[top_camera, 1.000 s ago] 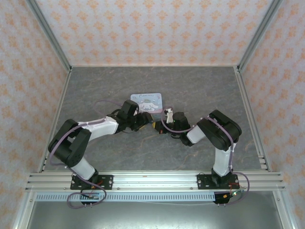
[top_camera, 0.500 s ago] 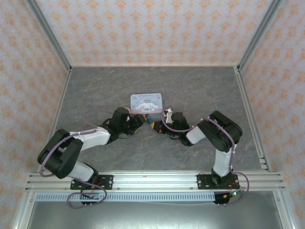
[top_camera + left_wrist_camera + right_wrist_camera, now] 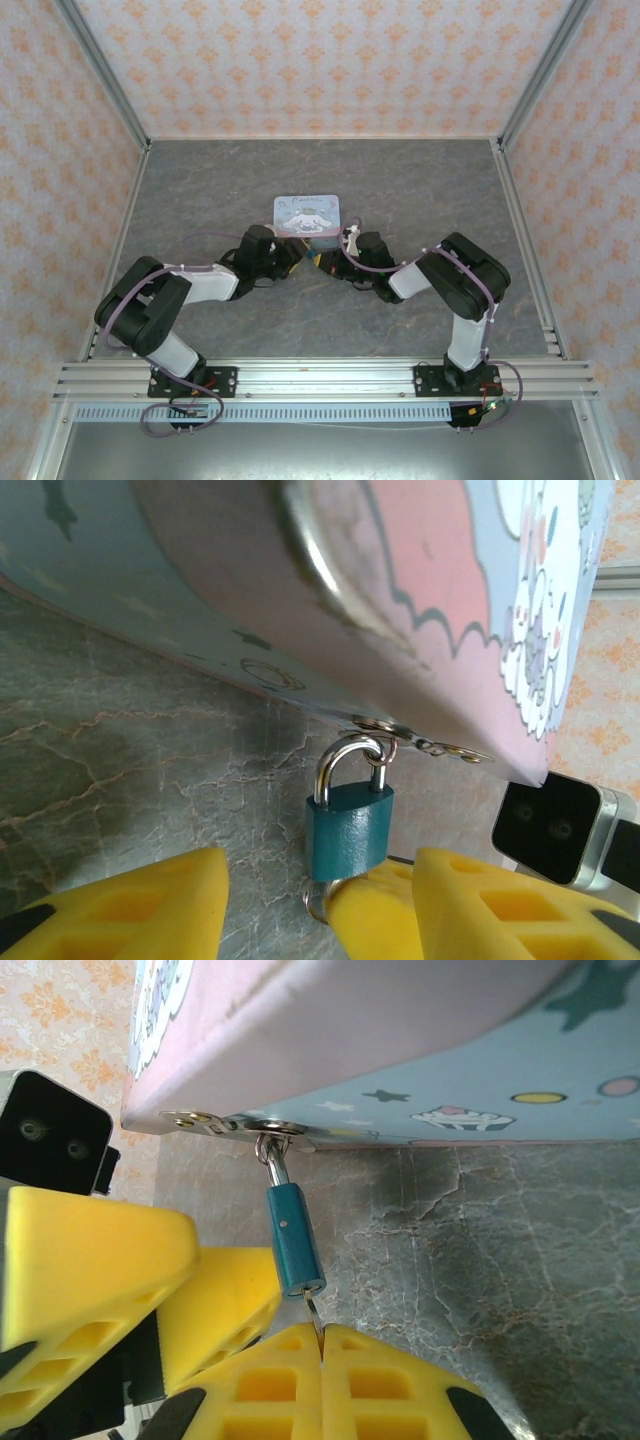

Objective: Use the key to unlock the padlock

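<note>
Right gripper (image 3: 322, 1345) is pinching a thin silver key (image 3: 312, 1312) under the small teal-blue metal padlock (image 3: 293, 1240).
The padlock is hanging from the hasp (image 3: 230, 1122) of the pale blue cartoon-printed tin box (image 3: 420, 1050), with the left gripper (image 3: 315, 905) standing spread either side.

Bright, even light; soft shadows; nearest surfaces slightly blurred.

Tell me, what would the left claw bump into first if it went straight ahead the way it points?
Probably the padlock, hanging from the clasp of the tin box, in line with the gap between the open fingers of the left gripper. The tin box lies just beyond it. Depth is hard to judge from here.
</note>
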{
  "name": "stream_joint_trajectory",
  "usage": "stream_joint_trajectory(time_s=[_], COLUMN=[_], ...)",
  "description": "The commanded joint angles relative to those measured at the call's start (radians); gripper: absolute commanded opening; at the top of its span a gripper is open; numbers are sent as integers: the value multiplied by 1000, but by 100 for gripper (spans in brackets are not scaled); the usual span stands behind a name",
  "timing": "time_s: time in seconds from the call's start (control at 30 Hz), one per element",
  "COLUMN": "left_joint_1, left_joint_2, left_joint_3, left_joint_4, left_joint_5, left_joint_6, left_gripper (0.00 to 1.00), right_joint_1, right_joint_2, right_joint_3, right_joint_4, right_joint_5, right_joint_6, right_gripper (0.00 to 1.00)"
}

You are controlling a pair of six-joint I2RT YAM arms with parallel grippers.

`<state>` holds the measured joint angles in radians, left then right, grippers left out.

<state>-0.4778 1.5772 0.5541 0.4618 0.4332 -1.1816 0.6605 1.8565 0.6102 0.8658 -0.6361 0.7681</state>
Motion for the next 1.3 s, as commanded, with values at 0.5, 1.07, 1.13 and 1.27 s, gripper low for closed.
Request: stream_joint_trajectory(time_s=[0.5, 1.07, 1.13, 1.27], left_joint_1=[-28, -42, -44, -44], left_joint_2=[91, 135, 130, 113], left_joint_3=[32, 53, 51, 44], left_joint_4=[118, 155, 149, 128], left_joint_5=[-31, -46, -54, -73], left_joint_6=[-39, -69, -70, -70], left_gripper=[44, 29, 25, 15], right_joint_1=[11, 11, 11, 11], right_joint_2=[-35, -27, -36, -62], right_joint_3=[43, 61, 62, 52], right_joint_4=[-16, 10, 6, -34], right_joint_5=[-38, -64, -62, -47], right_joint_6=[39, 85, 83, 53], right_gripper=[0, 0, 0, 5])
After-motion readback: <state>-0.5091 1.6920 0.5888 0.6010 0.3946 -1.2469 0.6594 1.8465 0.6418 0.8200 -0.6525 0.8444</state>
